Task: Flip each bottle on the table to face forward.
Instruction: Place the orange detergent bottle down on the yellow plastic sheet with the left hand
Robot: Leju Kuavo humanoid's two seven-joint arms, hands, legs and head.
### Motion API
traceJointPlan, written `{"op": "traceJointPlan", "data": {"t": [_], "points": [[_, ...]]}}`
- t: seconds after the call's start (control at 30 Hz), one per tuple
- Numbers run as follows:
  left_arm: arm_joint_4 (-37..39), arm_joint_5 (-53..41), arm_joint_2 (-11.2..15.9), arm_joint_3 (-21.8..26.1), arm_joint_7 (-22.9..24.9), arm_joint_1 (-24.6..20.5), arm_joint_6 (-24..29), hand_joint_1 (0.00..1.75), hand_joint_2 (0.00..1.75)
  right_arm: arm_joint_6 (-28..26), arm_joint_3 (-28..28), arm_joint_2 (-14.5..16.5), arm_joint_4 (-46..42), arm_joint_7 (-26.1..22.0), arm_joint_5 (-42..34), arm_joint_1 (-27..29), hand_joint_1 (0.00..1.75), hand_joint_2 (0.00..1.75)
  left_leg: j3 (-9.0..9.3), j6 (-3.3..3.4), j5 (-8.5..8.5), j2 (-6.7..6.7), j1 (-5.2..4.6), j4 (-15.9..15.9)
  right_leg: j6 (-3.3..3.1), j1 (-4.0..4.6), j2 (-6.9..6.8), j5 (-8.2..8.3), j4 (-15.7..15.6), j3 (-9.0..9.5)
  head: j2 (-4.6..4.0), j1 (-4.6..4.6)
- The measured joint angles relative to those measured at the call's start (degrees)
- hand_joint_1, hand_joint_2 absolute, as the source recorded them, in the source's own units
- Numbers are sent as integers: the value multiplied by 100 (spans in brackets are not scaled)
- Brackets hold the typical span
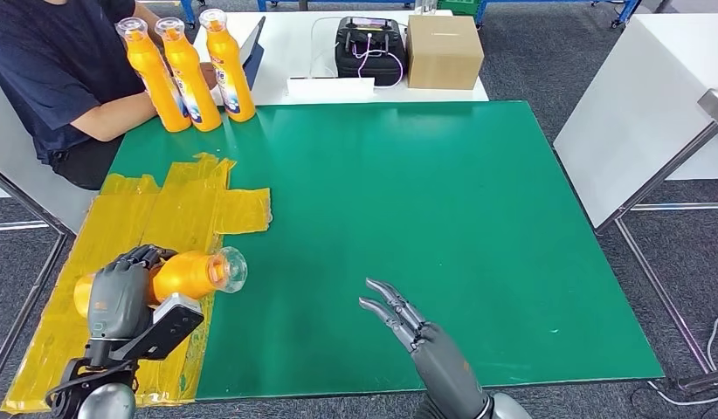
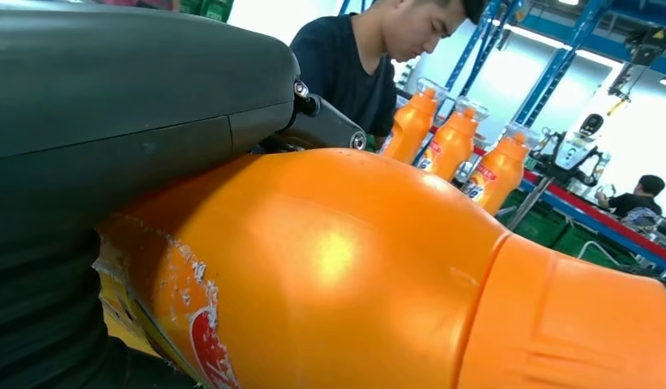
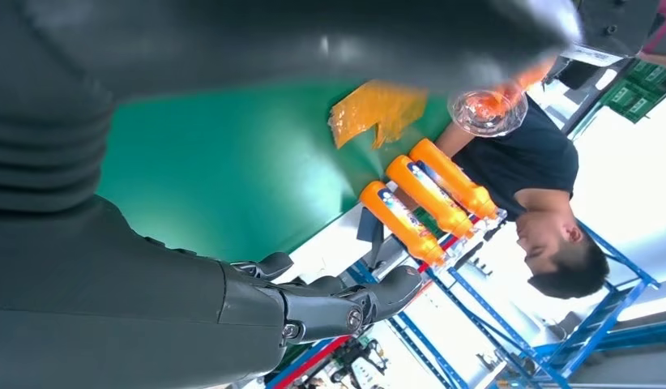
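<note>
While left hand (image 1: 120,297) grips it, orange bottle (image 1: 185,275) lies sideways, clear cap, worn label, right hand (image 1: 399,316) spread.

Four orange bottles with clear caps
One bottle (image 1: 185,275) is held on its side; three bottles (image 1: 191,74) are stood upright at the far-left counter edge.

Left hand (image 1: 121,295) apparently gripping, right hand (image 1: 397,312) extended, fingers apart

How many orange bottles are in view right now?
4. Three stand upright in a row at the far left of the green table. One lies in the left hand, the held bottle.
</note>
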Motion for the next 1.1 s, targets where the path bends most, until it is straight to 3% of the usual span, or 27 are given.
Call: {"op": "traceJointPlan", "data": {"t": [0.2,0.4,0.53,0.67,0.8,1.1], "points": [[316,-921,28,21,356,-171,197,175,175,-93,-21,-77,-31,3,-62,18,0,0,0,0,1,-1,0,0,0,0,-1,0,0,-3,0,-1],[1634,-1902,387,16,964,-809,272,175,175,-215,-34,-184,-45,-96,-57,7,0,0,0,-8,12,-1,1,0,0,1,-1,2,9,-5,0,-1],[2475,-2366,647,-18,1289,-1369,67,0,175,-263,-66,-236,-121,-178,101,-87,0,0,-2,-12,16,-2,1,1,1,1,-2,3,14,-8,0,0],[3139,-2932,803,-81,1734,-1782,-170,0,175,-181,-93,-242,-147,-167,104,-142,0,0,-4,-12,16,-1,1,1,1,1,-1,3,16,-9,0,0],[3565,-3093,890,-96,1795,-1999,-171,0,175,-124,-95,-242,-146,-168,104,-213,0,0,-7,-12,16,-1,1,1,1,0,-1,3,16,-12,0,1],[3571,-3155,1023,-177,1715,-1943,-151,0,175,1,-80,-232,-94,-168,85,-350,0,0,-12,-12,16,-1,1,0,1,1,-1,3,17,-14,0,0]]}}
